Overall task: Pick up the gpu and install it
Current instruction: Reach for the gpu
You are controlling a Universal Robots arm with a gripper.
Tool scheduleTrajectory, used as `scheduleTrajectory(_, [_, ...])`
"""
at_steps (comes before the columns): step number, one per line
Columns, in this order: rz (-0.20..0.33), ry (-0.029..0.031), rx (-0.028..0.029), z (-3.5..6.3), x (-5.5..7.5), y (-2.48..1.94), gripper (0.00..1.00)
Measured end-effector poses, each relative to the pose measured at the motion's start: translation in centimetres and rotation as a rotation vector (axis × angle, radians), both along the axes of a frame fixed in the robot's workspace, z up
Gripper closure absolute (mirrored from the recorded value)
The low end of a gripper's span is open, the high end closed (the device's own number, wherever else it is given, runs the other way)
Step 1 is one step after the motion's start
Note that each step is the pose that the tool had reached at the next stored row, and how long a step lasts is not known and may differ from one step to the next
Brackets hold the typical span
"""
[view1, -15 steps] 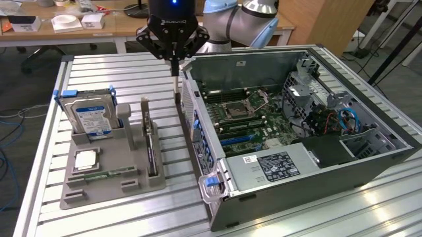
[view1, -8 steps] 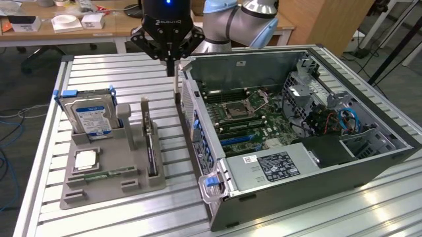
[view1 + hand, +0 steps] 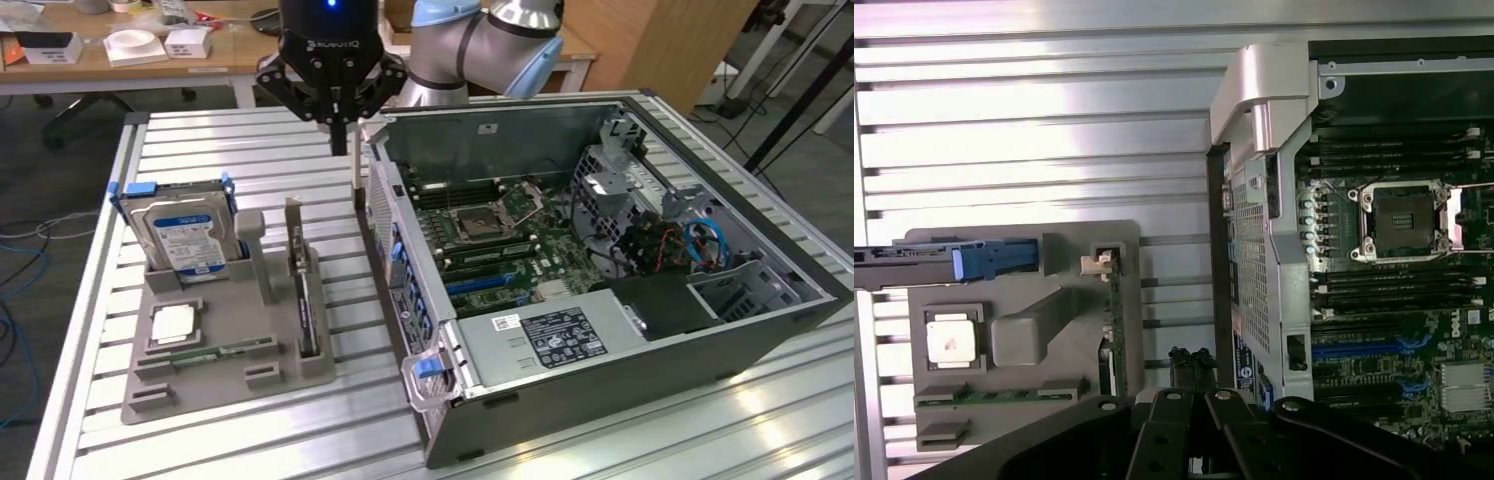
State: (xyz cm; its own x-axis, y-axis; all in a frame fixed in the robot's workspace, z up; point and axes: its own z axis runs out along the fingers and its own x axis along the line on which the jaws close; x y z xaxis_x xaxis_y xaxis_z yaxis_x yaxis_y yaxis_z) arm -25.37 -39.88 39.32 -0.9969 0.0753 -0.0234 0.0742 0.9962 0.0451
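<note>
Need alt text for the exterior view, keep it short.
A shut gripper hangs above the slatted table between a grey parts tray and an open computer case. The gpu stands on edge in the tray, untouched, beside a hard drive, a CPU and a memory stick.

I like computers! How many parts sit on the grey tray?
4: hard drive at the far end, gpu upright on the exterior view's right, silver chip and memory stick nearer the camera.
</note>
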Motion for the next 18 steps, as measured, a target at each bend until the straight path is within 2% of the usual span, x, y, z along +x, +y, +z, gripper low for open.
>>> scheduleTrajectory(18, [0.0,0.0001,0.0,0.0,-1.6,0.0,0.89])
